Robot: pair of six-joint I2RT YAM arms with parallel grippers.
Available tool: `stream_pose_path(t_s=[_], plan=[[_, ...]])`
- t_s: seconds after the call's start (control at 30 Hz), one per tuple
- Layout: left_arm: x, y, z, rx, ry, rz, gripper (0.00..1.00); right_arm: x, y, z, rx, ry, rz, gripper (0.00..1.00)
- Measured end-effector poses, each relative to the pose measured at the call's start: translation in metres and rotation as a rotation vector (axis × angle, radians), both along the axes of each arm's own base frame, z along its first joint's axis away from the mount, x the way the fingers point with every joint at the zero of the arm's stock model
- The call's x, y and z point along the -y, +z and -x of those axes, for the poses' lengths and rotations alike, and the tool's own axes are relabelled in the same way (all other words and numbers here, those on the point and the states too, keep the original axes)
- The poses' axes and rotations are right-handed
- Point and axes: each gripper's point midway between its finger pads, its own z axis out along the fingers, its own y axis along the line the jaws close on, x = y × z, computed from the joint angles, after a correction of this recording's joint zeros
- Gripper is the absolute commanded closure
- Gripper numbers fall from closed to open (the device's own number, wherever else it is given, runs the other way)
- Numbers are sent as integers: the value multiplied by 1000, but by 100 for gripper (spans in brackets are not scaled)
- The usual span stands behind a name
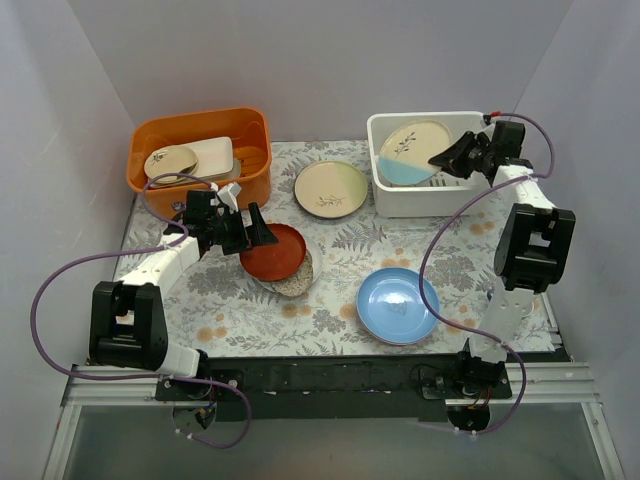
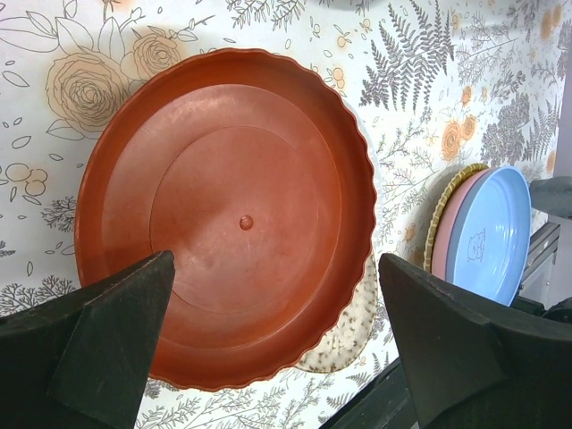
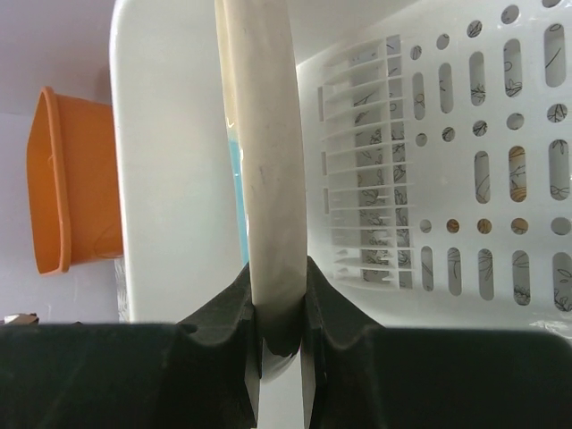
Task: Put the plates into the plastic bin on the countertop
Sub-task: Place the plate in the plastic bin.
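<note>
My right gripper (image 1: 448, 160) is shut on the rim of a cream plate (image 1: 415, 143) with a leaf sprig and a pale-blue lower part, held tilted inside the white plastic bin (image 1: 420, 205). In the right wrist view this plate (image 3: 268, 134) stands edge-on between my gripper's (image 3: 280, 331) jaws, over the bin's wall (image 3: 170, 179). My left gripper (image 1: 255, 230) hangs open over a dark red scalloped plate (image 1: 275, 252) that lies on a speckled plate (image 2: 353, 335); the left gripper's (image 2: 277, 357) fingers straddle the red plate (image 2: 232, 214) without touching it. On the countertop (image 1: 340, 250) lie a cream sprig plate (image 1: 331, 188) and a blue plate (image 1: 397, 304).
An orange tub (image 1: 200, 130) with cream dishes stands at the back left. In the left wrist view the blue plate (image 2: 487, 234) tops a pink and a yellow one. White walls close in the sides and back; a black edge (image 1: 330, 375) runs along the front.
</note>
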Motion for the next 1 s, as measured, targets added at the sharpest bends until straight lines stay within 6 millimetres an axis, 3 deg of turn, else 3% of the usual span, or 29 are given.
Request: stream_pose_path(t_s=[0.8,1.0], plan=[[-1,-1,1,-3,2,-7,2,0,-61,-8,-120,29,-23,99],[-1,-2,1,-4,0,-9,2,1,-61,-8,-121,30,-22,87]])
